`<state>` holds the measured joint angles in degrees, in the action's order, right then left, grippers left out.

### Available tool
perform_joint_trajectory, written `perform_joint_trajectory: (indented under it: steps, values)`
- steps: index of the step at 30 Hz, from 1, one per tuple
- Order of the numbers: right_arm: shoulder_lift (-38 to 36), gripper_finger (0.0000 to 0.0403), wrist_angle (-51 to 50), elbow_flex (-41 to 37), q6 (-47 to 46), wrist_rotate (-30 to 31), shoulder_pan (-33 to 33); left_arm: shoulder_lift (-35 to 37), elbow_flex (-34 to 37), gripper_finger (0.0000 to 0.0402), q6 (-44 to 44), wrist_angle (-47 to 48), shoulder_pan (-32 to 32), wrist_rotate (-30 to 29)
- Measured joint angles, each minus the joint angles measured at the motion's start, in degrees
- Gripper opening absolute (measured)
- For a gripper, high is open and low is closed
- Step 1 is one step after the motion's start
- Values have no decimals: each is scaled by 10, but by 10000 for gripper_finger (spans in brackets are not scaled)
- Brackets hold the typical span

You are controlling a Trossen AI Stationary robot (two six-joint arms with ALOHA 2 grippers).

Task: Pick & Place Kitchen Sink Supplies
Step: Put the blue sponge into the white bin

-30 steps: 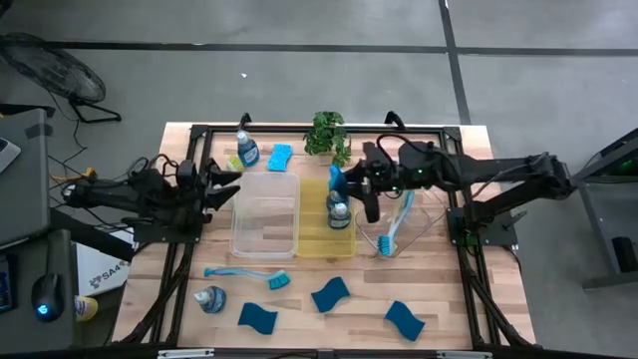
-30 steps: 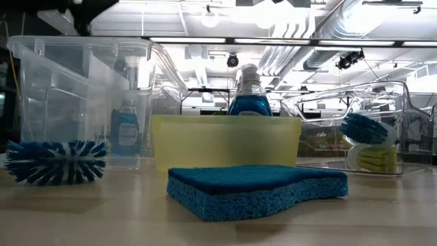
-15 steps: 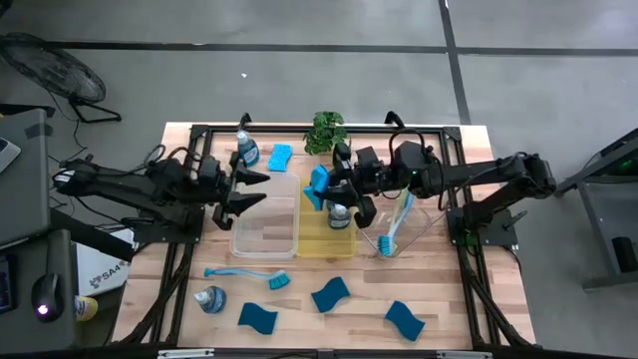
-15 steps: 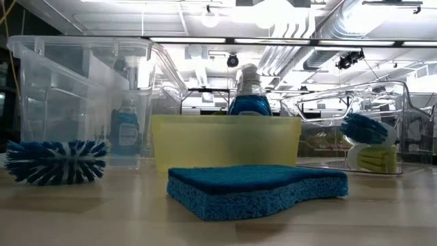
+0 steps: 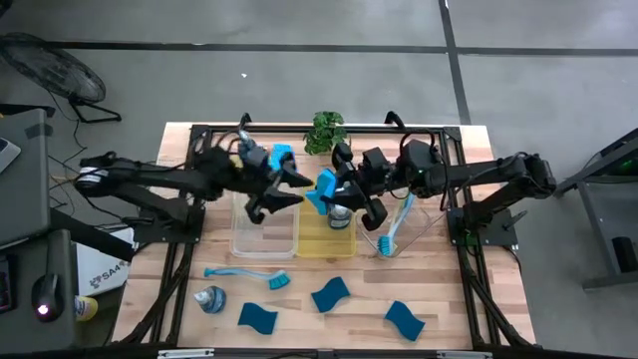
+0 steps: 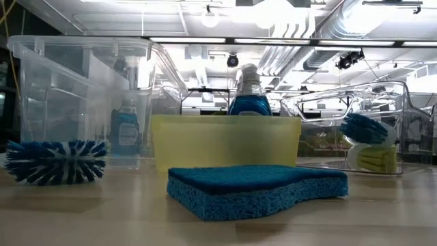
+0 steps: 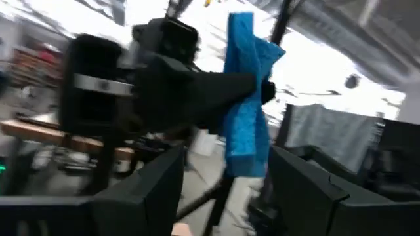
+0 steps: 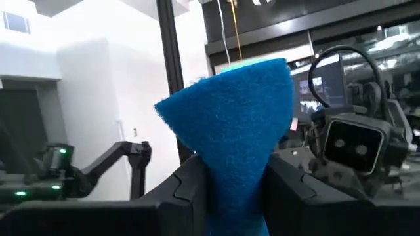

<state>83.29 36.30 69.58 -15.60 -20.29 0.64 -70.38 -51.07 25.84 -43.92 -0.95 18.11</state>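
right gripper (image 5: 329,189) is clamped on a wavy blue sponge (image 5: 322,188), held in the air over the far part of the yellow tray (image 5: 327,231), near the table's far edge. left gripper (image 5: 289,185) faces it just beside the sponge, fingers (image 7: 298,190) apart, holding nothing. soap bottle (image 5: 339,211) stands in the yellow tray.

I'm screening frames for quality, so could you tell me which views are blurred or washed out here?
Left wrist view: motion-smeared, background blown out white, though the blue sponge in the right gripper reads. Right wrist view: sponge sharp, left wall overexposed. Low view: ceiling lights glare, near sponge crisp. High view: evenly lit, sharp.
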Motion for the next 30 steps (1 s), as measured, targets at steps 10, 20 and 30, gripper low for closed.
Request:
perform_joint_trajectory:
  steps: [10, 20, 30]
  values:
    - [-5, 103, -4, 0, 17, -9, -3, -49, -69, 218, 3, 4, 2, 36]
    - [-5, 103, -5, 0, 28, -10, -8, -50, -69, 171, 2, 5, 2, 22]
    - [-5, 103, -5, 0, 30, -13, -15, -50, -69, 60, -11, 13, 2, 10]
